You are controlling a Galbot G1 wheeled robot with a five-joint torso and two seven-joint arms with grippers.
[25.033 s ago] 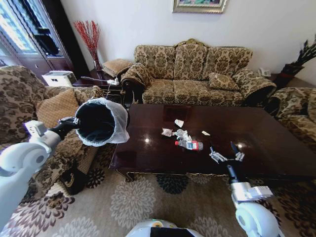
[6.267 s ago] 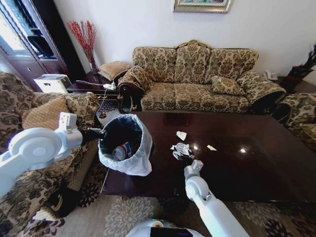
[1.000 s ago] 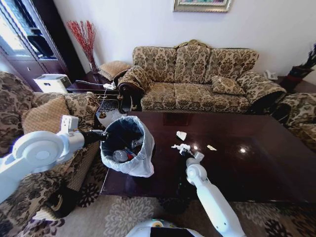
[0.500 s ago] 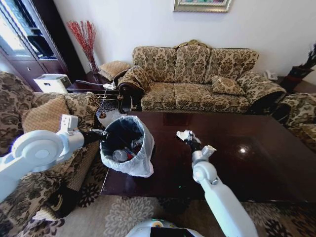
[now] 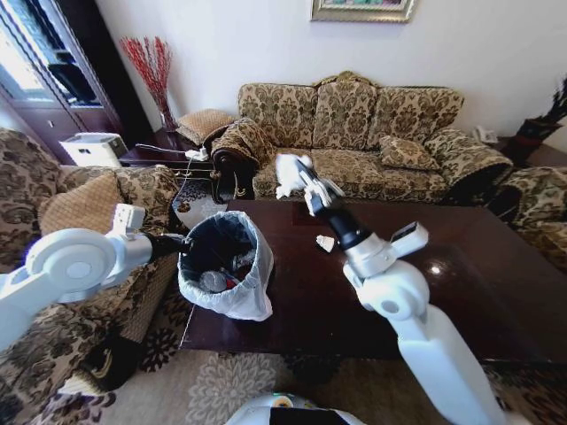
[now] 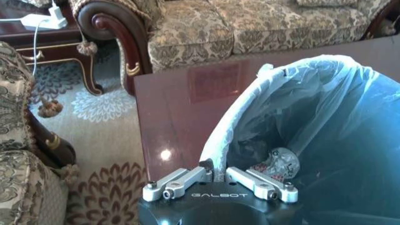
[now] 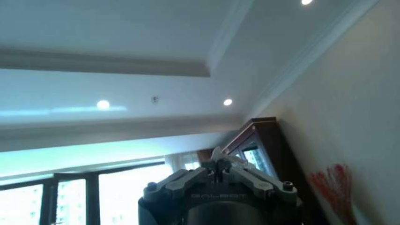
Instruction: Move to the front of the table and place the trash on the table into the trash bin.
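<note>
**Paper lifted high, bin held at the tabletop's corner**

My left pincer (image 6: 216, 180) was clamped on the rim of the round dark trash bin lined with a translucent white plastic bag (image 5: 226, 266), holding it over the near left corner of the dark glossy reddish-brown wooden tabletop (image 5: 461, 292). Inside the bin I saw a small clear plastic bottle with a red-and-blue label (image 6: 275, 161) lying at the bottom. My right pincer (image 5: 297, 177) was raised well above the tabletop, beyond the bin, closed on a crumpled white paper scrap (image 5: 285, 173). One more white scrap (image 5: 325, 243) lay on the tabletop beside the right arm. The right half of the tabletop was open, and the patterned sofa (image 5: 354, 133) stood just behind the far edge.
</note>
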